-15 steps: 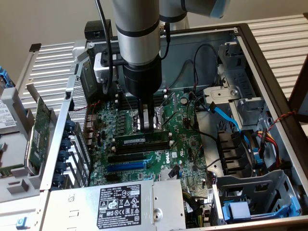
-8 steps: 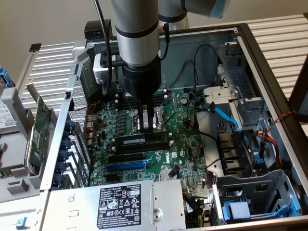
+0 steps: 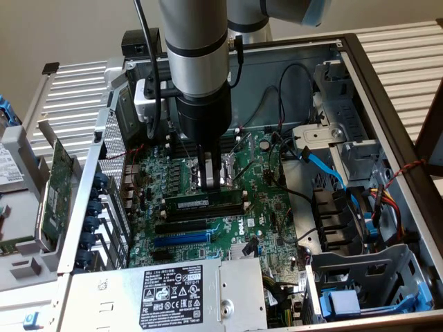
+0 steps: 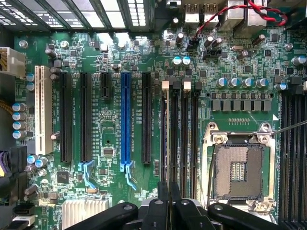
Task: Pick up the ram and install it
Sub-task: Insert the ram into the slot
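Working inside an open computer case, the arm hangs over the motherboard. We read the exterior view from its left. A green card [image 3: 57, 183] sits outside the case. At centre the gripper [image 3: 211, 181] points down with its jaws closed on the ram's top edge. Directly below the tips the ram [image 3: 205, 203] stands upright in a slot, label toward us, near a blue slot [image 3: 181, 238]. To the right a blue cable [image 3: 324, 164] runs toward the drive bays.

We judge the step in hand to be seating the stick. It wants a straight, even push along the slot's line, with no tilt, until both end clips catch.

The exterior view gives us the ram's face and the tips at its top edge. The wrist view gives the line from above: fingers [image 4: 162, 206] aimed along the memory slots [image 4: 184, 134], white clips [image 4: 165, 85] at their far ends, and the empty socket [image 4: 238, 171] beside them.
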`<state>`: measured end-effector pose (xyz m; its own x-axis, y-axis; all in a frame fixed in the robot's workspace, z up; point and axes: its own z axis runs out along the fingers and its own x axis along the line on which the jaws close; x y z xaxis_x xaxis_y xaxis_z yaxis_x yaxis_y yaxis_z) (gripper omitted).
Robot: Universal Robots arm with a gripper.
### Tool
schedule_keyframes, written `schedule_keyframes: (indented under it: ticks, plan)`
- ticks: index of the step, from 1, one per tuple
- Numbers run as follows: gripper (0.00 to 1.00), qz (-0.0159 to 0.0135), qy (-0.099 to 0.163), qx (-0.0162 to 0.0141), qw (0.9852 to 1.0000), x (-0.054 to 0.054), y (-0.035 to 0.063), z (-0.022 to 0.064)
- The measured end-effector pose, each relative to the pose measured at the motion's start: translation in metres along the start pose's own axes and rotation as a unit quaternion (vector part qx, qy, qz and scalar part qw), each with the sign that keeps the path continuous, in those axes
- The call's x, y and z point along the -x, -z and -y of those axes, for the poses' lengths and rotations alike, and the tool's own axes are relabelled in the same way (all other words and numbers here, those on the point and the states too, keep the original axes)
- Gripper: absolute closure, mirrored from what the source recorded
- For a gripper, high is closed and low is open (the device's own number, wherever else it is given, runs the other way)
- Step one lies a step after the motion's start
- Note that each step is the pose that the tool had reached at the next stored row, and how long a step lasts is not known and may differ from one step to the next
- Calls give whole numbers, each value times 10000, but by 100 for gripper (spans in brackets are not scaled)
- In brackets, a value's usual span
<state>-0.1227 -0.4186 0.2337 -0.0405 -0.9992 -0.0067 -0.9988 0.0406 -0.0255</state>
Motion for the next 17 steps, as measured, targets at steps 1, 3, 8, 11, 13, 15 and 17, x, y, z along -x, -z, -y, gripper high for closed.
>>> schedule_keyframes:
  ticks: [1, 3, 8, 11, 13, 15, 17]
  plan:
    - [87, 0, 0, -3, 10000, 0, -2, 0]
    - [87, 2, 0, -7, 10000, 0, -4, 0]
    - [87, 1, -9, -8, 10000, -6, -5, 0]
    - [87, 0, -22, -7, 10000, -7, -7, 0]
    - [87, 0, -32, -7, 10000, -8, -7, 0]
    - [87, 0, -36, -8, 10000, -8, -11, -1]
    - [87, 0, -38, -9, 10000, -8, -14, -1]
